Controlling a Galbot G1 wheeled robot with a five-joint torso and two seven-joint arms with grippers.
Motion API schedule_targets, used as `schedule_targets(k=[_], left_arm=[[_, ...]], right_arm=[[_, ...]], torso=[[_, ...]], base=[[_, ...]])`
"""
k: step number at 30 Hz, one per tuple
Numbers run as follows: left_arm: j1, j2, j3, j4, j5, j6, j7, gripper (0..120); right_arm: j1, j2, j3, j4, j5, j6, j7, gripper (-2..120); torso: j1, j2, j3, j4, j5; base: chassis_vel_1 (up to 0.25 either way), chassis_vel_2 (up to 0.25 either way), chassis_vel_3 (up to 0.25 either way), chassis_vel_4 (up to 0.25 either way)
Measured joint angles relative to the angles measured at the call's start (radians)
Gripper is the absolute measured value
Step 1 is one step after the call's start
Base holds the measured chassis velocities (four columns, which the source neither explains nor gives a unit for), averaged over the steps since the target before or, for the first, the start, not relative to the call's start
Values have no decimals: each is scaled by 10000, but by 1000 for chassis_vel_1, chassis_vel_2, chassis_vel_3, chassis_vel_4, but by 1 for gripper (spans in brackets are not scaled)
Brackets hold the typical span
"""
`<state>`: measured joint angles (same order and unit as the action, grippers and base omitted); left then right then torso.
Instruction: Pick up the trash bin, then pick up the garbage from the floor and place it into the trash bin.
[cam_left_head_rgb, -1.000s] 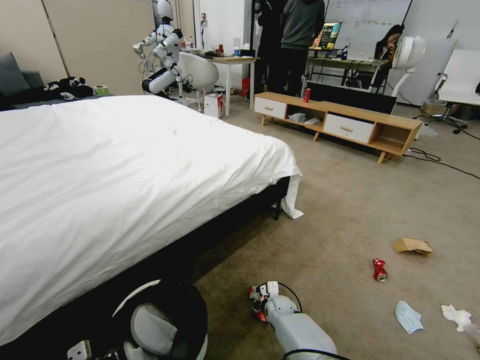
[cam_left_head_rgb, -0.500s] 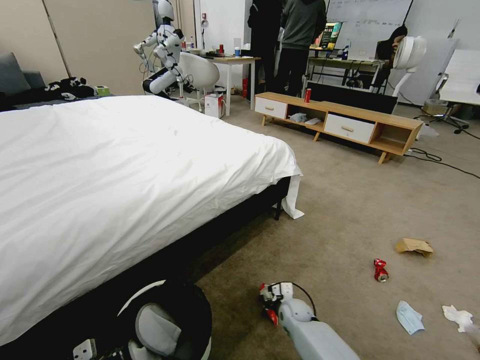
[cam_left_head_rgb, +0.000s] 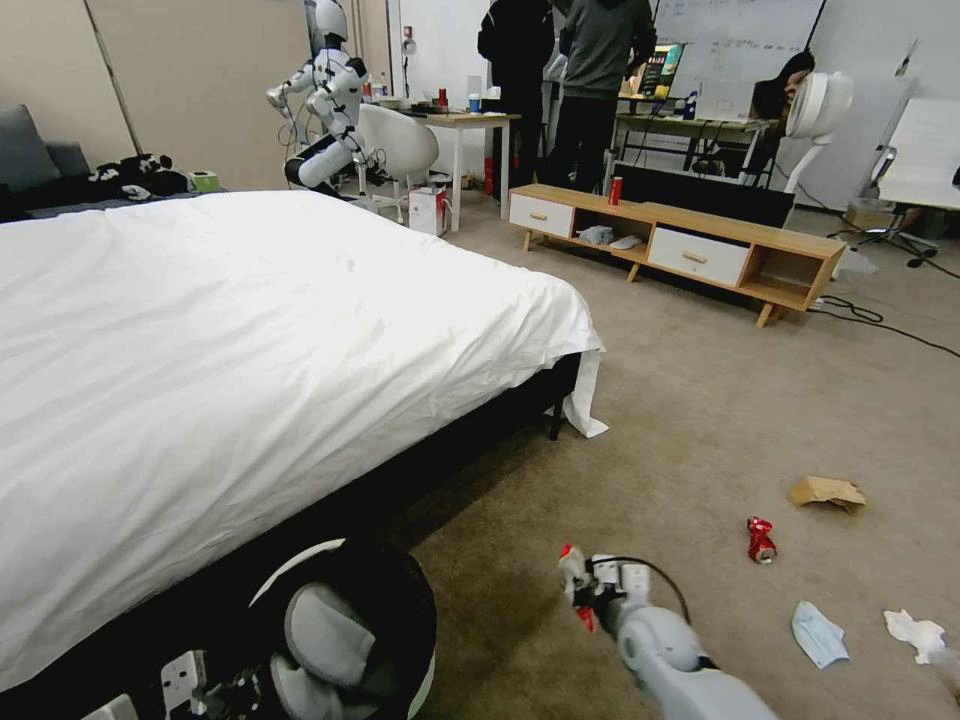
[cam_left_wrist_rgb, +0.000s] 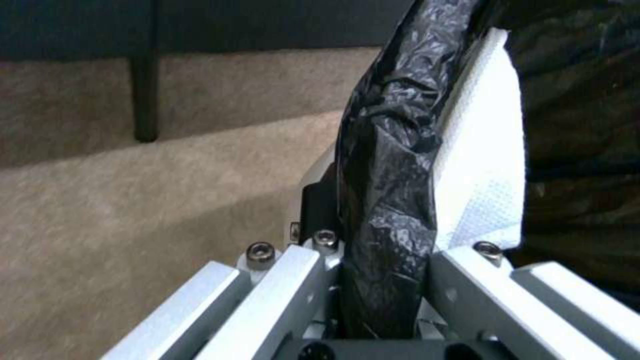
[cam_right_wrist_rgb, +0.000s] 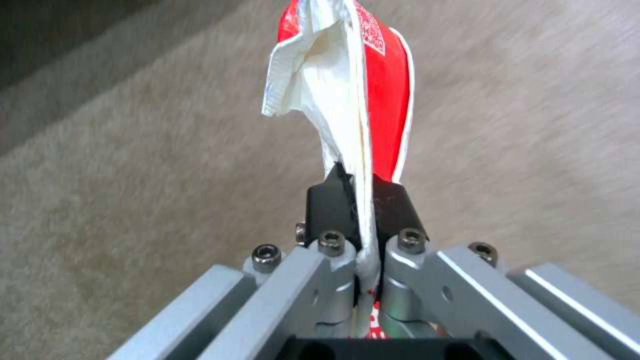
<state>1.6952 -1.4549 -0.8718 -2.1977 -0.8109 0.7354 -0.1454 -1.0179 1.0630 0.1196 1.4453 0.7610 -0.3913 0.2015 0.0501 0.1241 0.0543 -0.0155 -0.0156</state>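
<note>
The trash bin (cam_left_head_rgb: 345, 630), white with a black bag liner and grey curved parts inside, hangs at the bottom left beside the bed. My left gripper (cam_left_wrist_rgb: 383, 250) is shut on its bag-covered rim (cam_left_wrist_rgb: 390, 165). My right gripper (cam_left_head_rgb: 582, 592) hovers over the carpet to the right of the bin, shut on a red-white crumpled wrapper (cam_right_wrist_rgb: 360, 95) that sticks up from its black pads. More garbage lies on the floor to the right: a crushed red can (cam_left_head_rgb: 760, 540), a brown paper bag (cam_left_head_rgb: 826, 491), a blue face mask (cam_left_head_rgb: 818, 632) and a white tissue (cam_left_head_rgb: 912, 632).
A large bed with a white sheet (cam_left_head_rgb: 250, 330) fills the left side, its dark frame close to the bin. A low wooden cabinet (cam_left_head_rgb: 680, 245) with an upright red can (cam_left_head_rgb: 614, 190) stands at the back. Black cables (cam_left_head_rgb: 880, 325) run along the far right floor.
My right arm has swung to the right and away from the bin, carrying the wrapper. The bin has shifted slightly right and up.
</note>
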Motion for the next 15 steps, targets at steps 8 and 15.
schedule_targets(k=[8,15], left_arm=[[-638,803,210,313,-728,0,-198,1],[-961,1170,468,525,-912,0,-311,1]], right_arm=[[-1123,-1408,1113,2400,723,853,-164,0],[-1699,-1903,1675,3943,993,1656,-601,0]], torso=[[0,0,-1,4,0],[0,0,-1,3,-3]], base=[[0,0,0,0],[0,0,0,0]])
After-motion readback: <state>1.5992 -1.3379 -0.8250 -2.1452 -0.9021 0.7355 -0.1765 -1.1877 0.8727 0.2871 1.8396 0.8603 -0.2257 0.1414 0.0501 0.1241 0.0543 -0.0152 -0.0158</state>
